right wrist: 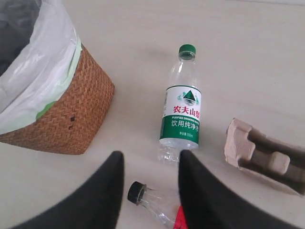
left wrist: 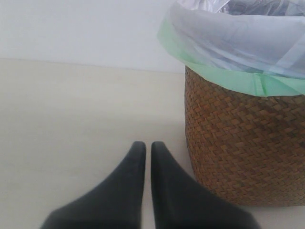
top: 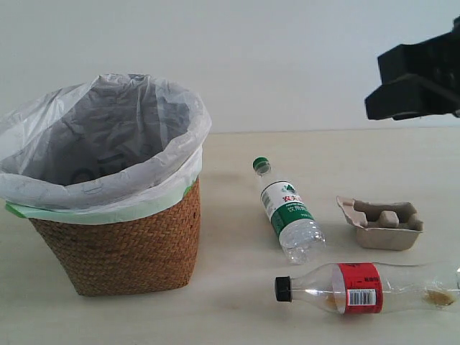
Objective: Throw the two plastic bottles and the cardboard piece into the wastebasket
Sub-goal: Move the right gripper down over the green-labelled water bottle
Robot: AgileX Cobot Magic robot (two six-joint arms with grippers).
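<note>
1. Right wrist view: our right gripper hangs open and empty above the black-capped bottle.
2. Our left gripper is closed, empty, near the wastebasket.
3. Right of the basket lie the green-capped bottle, farther off, and the cardboard tray.
4. We judge the bottles light, slick and crushable, so we would grip them at the label.

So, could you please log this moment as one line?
left gripper shut beside basket | right gripper open, empty, raised | green-cap bottle, black-cap bottle, cardboard on table
</note>
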